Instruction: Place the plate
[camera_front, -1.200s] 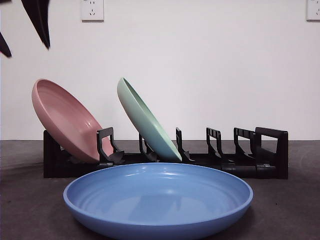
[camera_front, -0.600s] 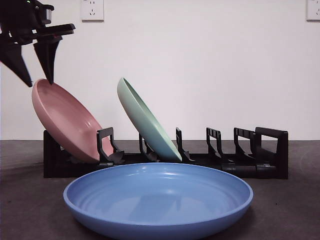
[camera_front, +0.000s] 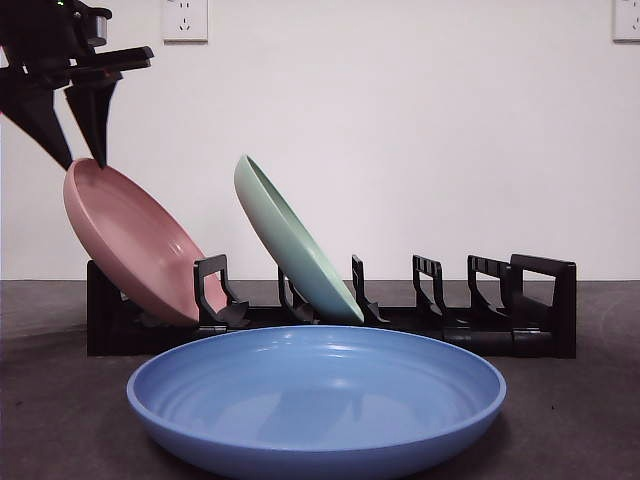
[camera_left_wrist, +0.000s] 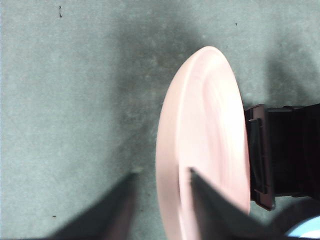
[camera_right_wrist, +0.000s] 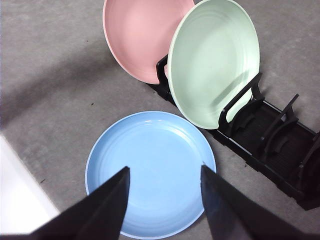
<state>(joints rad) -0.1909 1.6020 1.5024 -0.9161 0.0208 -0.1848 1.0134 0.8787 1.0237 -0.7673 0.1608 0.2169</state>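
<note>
Plate: blue plate (camera_front: 316, 400) lies flat on the table, right side up, just in front of the rack, nothing touching it — the pink one looks like the one to be placed.
Rack (camera_front: 520, 315): black, long, sits behind the blue plate; three or so free slots show toward the end far from the pink plate, so there's room for one more.
Pink plate (camera_front: 135, 245): leans in the end slot, tilted back, held by the rack's prongs so it can't roll.
Green plate (camera_front: 295, 245): leans the same way two slots along, apart from the pink plate, rims not touching.
Left gripper (camera_left_wrist: 160, 175): right at the pink plate's upper rim, jaws parted and straddling the edge, one tip either side; in the front view it hangs at the top corner just over that rim. I'd judge it is taking hold of the plate or steadying it there, though I can't say which.
Right gripper (camera_right_wrist: 162, 172): jaws part open, empty, high above the blue plate and looking straight down on it; well placed to come down for a pick.
Table (camera_front: 580, 420): dark grey, matte, slightly speckled; flat, so the blue plate's rim offers little to pinch.
Room: plain white wall behind, a socket (camera_front: 185, 20) high up, another at the far top corner.
</note>
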